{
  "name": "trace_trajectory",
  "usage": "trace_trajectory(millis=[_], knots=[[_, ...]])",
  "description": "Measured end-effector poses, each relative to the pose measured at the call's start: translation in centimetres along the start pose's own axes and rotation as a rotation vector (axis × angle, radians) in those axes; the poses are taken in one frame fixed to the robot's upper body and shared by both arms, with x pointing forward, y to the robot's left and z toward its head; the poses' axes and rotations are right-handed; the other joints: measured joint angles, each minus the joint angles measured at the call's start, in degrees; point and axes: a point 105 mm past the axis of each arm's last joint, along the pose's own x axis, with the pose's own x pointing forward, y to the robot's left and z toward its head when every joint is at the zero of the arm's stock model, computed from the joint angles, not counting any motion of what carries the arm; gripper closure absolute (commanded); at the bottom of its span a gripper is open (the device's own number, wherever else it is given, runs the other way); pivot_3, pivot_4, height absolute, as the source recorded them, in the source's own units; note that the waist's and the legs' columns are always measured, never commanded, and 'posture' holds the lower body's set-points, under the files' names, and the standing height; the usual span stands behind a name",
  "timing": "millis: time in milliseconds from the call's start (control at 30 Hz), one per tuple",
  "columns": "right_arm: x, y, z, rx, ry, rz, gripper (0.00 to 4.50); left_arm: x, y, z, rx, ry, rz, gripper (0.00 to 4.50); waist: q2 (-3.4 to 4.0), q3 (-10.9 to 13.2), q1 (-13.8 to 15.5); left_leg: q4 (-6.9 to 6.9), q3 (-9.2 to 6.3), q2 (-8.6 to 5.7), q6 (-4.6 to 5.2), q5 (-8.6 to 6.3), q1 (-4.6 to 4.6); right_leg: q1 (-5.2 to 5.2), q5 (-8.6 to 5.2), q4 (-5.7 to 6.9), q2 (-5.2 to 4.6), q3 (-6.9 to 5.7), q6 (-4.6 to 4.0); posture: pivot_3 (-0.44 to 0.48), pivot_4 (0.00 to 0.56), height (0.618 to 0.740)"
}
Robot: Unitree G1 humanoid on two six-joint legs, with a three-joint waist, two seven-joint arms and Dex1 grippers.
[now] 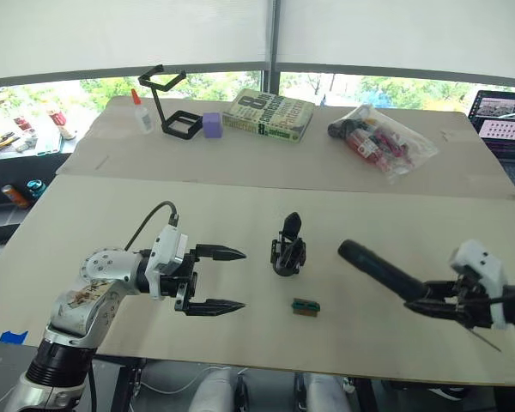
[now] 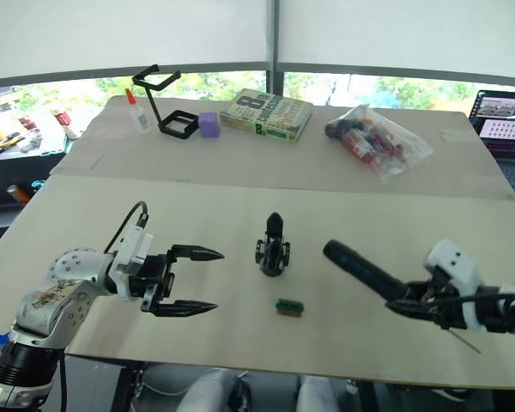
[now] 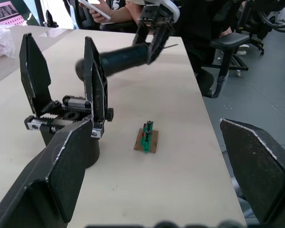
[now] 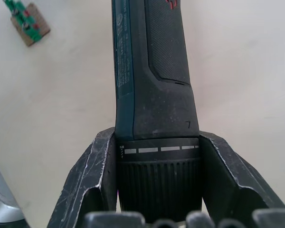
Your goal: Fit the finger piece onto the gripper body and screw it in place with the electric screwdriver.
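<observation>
1. Left eye view: the left tool (image 1: 229, 279) hovers low over the pale tabletop (image 1: 86, 232), its two black fingers spread wide apart with nothing between them, pointing toward the gripper body (image 1: 287, 251).
2. The gripper body stands upright near the middle of the tabletop, a pointed black finger rising from its top; in the left wrist view it (image 3: 66, 114) shows two upright black fingers above a toothed rail, so the finger piece cannot be told apart from the rest.
3. The right tool (image 1: 438, 300) is clamped on the electric screwdriver (image 1: 379, 269), which lies nearly level above the tabletop, its rounded end aimed toward the gripper body but well apart from it, its thin bit sticking out the other way.
4. The right wrist view shows both fingers (image 4: 92, 175) pressed against the ribbed collar of the screwdriver.
5. A small green-and-brown block (image 1: 305, 305) lies flat just in front of the gripper body.
6. At the far edge sit a black wire-frame stand (image 1: 170, 105), a glue bottle (image 1: 142, 112), a purple cube (image 1: 212, 124), a book (image 1: 269, 114) and a clear bag (image 1: 379, 137).
</observation>
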Motion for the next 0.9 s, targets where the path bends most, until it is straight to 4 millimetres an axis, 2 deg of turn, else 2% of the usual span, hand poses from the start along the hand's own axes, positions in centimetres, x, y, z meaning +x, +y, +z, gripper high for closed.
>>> trace_trajectory(millis=[167, 267, 300, 467, 600, 733, 900], knots=[[1.0, 0.4, -1.5, 0.041, 0.027, -0.054, 2.56, 0.2, -0.1, -0.2, -0.009, -0.004, -0.007, 0.00, -0.01, 0.01, -0.26, 0.05, 0.03, -0.07, 0.02, 0.00, -0.06, -0.08, 0.03, 0.03, 0.00, 0.04, 0.05, 0.000, 0.150, 0.740], [1.2, 0.4, -1.5, 0.053, 0.030, -0.067, 2.56, 0.3, -0.2, -0.2, -0.011, -0.004, -0.007, 0.00, -0.02, 0.02, -0.50, 0.05, 0.02, -0.02, -0.04, 0.04, -0.01, -0.07, 0.02, 0.06, 0.09, 0.04, 0.05, 0.000, 0.150, 0.740], [1.2, 0.4, -1.5, 0.059, 0.031, -0.066, 1.54, 0.3, -0.2, -0.2, -0.012, -0.004, -0.007, 0.00, -0.02, 0.02, -0.56, 0.05, 0.01, 0.00, -0.04, 0.04, 0.00, -0.05, 0.02, 0.06, 0.10, 0.04, 0.05, 0.000, 0.150, 0.740], [1.2, 0.6, -1.3, 0.039, 0.059, -0.037, 0.05, 0.3, -0.1, -0.3, -0.012, -0.004, -0.003, 0.00, -0.19, 0.01, -0.67, 0.05, -0.01, -0.01, -0.02, 0.03, 0.03, 0.00, 0.01, 0.04, 0.11, 0.05, 0.06, 0.000, 0.150, 0.740], [0.7, 1.2, -0.8, 0.038, 0.078, 0.021, 0.05, 0.3, -0.1, -0.3, -0.013, -0.003, 0.001, 0.00, -0.24, 0.02, -0.72, 0.05, -0.02, 0.00, 0.01, 0.01, 0.02, 0.00, 0.02, 0.03, 0.10, 0.05, 0.05, 0.000, 0.150, 0.740], [-0.2, 0.7, 0.4, -0.045, 0.209, -0.015, 0.05, 0.3, -0.1, -0.3, -0.014, -0.002, 0.002, 0.00, -0.31, 0.02, -0.88, 0.05, -0.02, 0.04, -0.02, 0.03, 0.01, -0.05, 0.01, 0.06, 0.11, 0.04, 0.03, 0.000, 0.150, 0.740], [0.0, 0.3, 2.0, -0.094, 0.338, -0.061, 0.05, 0.4, -0.3, -0.3, -0.016, -0.003, -0.003, 0.00, -0.35, 0.03, -0.89, 0.05, -0.03, 0.03, -0.03, 0.03, -0.24, -0.35, 0.03, 0.09, 0.07, 0.07, -0.03, 0.000, 0.150, 0.740]])
